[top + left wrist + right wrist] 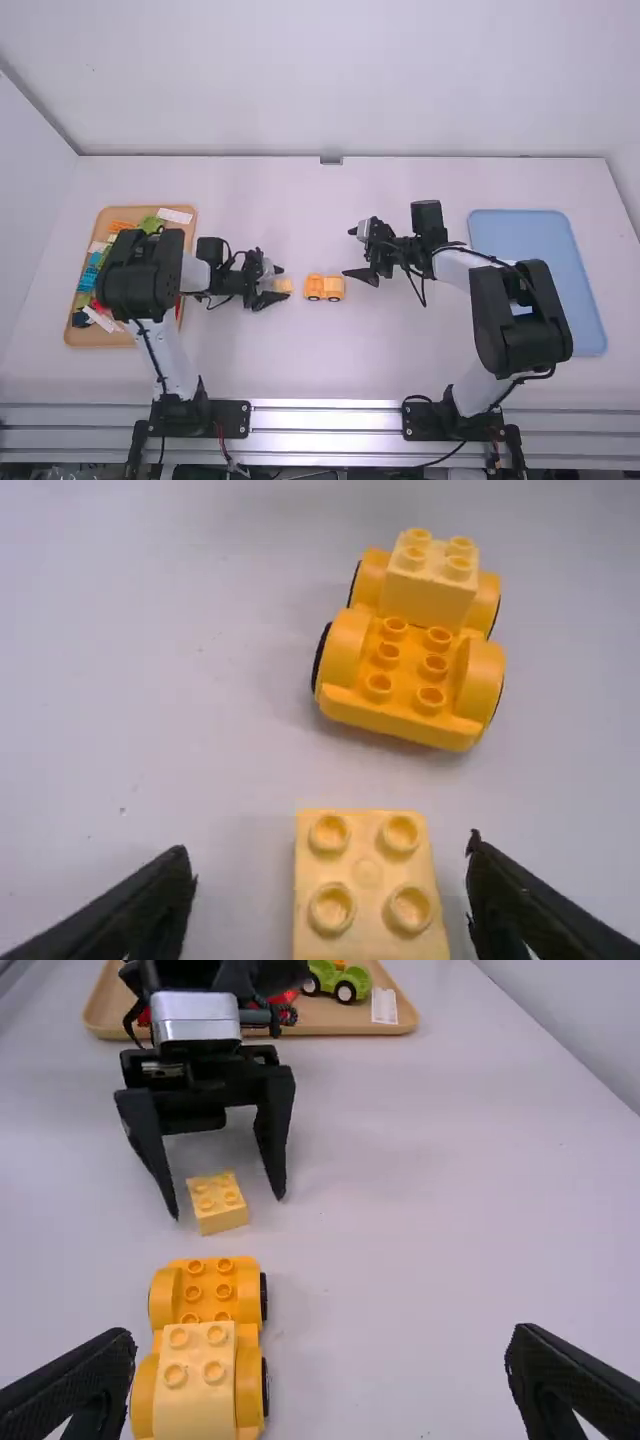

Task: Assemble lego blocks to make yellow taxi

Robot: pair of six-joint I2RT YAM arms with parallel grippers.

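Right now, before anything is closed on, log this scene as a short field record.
Chassis: yellow wheeled base, mid-table
Mounted: four-stud block, on the chassis end away from the loose block
Loose: four-stud yellow block, studs up
Left gripper: open, fingers either side of the loose block, gaps visible
Right gripper: open, empty
Left tray: coloured pieces
Right tray: blue

High view is v. bright, light spreads evenly over the white table (300, 365) — strong glare runs along the metal rail (325, 415) at btm edge. L wrist view is greyer, w/ soft shadow under the yellow car (400, 718); R wrist view looks evenly lit — faint shadows only.
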